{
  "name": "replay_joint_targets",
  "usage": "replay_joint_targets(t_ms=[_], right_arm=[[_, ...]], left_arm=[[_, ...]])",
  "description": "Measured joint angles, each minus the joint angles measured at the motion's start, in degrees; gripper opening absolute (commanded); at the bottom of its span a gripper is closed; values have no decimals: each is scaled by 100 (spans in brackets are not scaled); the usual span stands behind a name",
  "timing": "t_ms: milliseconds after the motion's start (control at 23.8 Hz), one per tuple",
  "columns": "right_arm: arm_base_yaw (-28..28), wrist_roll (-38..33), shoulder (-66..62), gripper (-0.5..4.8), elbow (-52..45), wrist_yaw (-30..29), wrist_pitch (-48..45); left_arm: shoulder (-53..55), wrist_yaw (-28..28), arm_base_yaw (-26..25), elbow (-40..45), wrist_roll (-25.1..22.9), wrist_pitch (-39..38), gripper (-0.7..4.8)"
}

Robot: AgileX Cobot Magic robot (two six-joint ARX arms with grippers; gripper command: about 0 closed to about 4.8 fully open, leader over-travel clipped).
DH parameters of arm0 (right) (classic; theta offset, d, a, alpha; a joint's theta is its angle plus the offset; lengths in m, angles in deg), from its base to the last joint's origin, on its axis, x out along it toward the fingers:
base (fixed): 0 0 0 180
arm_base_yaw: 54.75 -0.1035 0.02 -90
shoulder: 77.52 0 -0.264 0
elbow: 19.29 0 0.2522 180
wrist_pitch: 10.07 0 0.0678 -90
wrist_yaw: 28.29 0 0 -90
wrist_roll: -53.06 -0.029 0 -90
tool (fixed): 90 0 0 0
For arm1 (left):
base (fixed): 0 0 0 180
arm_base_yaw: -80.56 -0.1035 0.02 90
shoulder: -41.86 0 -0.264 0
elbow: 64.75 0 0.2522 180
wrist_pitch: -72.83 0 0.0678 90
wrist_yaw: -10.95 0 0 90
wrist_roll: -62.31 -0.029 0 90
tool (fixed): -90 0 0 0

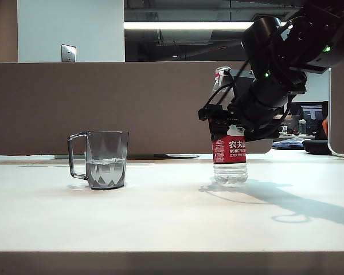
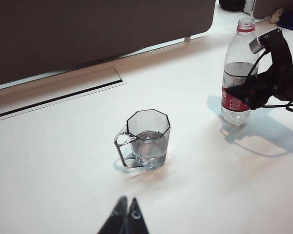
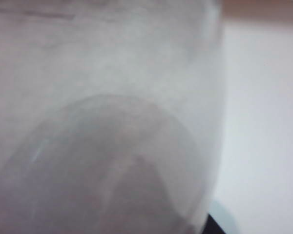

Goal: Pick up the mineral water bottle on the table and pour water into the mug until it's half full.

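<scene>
Exterior view, mineral water bottle (image 1: pixel 230 150) upright, vertical

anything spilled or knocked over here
Nothing stands out. The mug stands upright with water in it, the mineral water bottle stands upright at the right gripper, and the table shows no puddle.

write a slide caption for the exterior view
Right tool at the upright mineral water bottle on the table; mug about half full of water.
</scene>
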Motion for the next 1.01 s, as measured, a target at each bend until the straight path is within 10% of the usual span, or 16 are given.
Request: replay_joint_targets(t_ms=[1006], right_arm=[[0, 50, 221, 469, 0, 17, 758]], left_arm=[[0, 0, 2, 0, 2, 0, -3]])
